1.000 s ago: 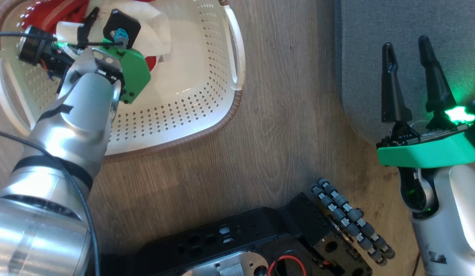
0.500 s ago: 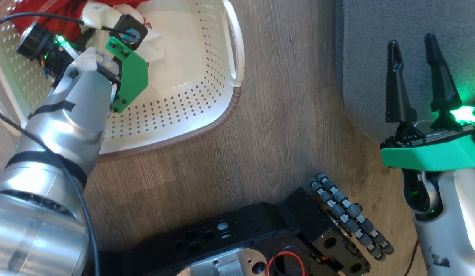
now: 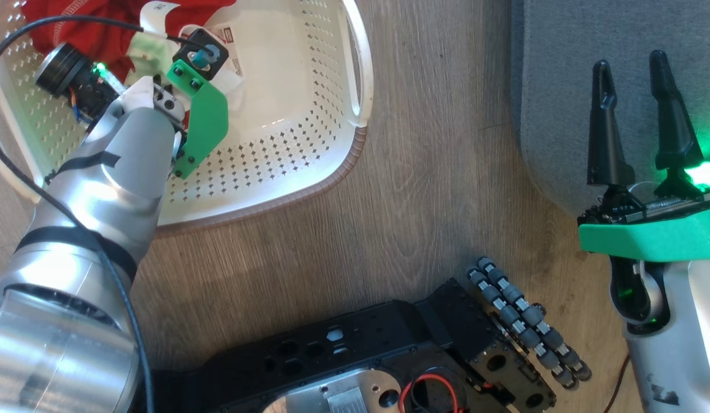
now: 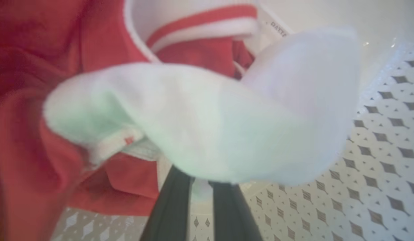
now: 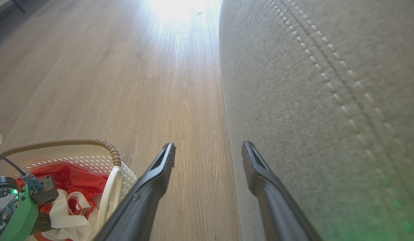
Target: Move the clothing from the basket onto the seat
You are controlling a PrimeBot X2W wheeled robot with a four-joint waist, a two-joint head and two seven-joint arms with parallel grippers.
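White panel of the red-and-white garment (image 4: pixel 207 127) sits pinched in the left tool (image 4: pixel 197 187), inside the laundry basket (image 3: pixel 309 172) at upper left. Best to lift straight up until the trailing red clears the rim, then swing right. The right tool (image 3: pixel 629 62) hangs open by the sofa cushion (image 3: pixel 561 86). A second ago the left fingers stood spread.

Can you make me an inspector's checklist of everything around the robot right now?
Surface: wood-plank floor under the basket.
Job's things: red and white clothing lies in the basket; none on the part of the grey seat in view.
Clutter: nothing seen.
End effectors: left end effector shut on a white fold of the clothing; right end effector open, holding nothing, over the seat's edge.
Cables: black cable loops over the left arm; red wire on the base.
Surroundings: robot's own black base.
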